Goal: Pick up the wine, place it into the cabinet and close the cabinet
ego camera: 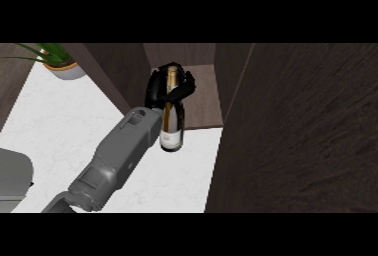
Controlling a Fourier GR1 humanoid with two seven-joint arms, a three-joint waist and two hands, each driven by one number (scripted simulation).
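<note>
Dark wood makes up the cabinet [295, 125], whose open door fills the view's right side as a broad brown panel; its open compartment lies just left of that door, with a lighter brown shelf floor showing inside. Against this cabinet everything else can be placed: 1 grey forearm rises from the lower left toward the compartment, ending in a black hand [161, 87] at the compartment's mouth; which of the 2 arms it is cannot be told from this view. Its fingers and thumb are curled round the upper part of the wine bottle [170, 132], pinching it near the neck; the bottle hangs lengthwise, its gold-topped neck pointing into the compartment and its pale-labelled base reaching back over the white counter [66, 125] just in front of the cabinet's shelf edge. Well left of the cabinet, at the counter's far corner, stands a potted plant [60, 64] with green leaves in a pale pot; a grey object shows at the lower left edge.
</note>
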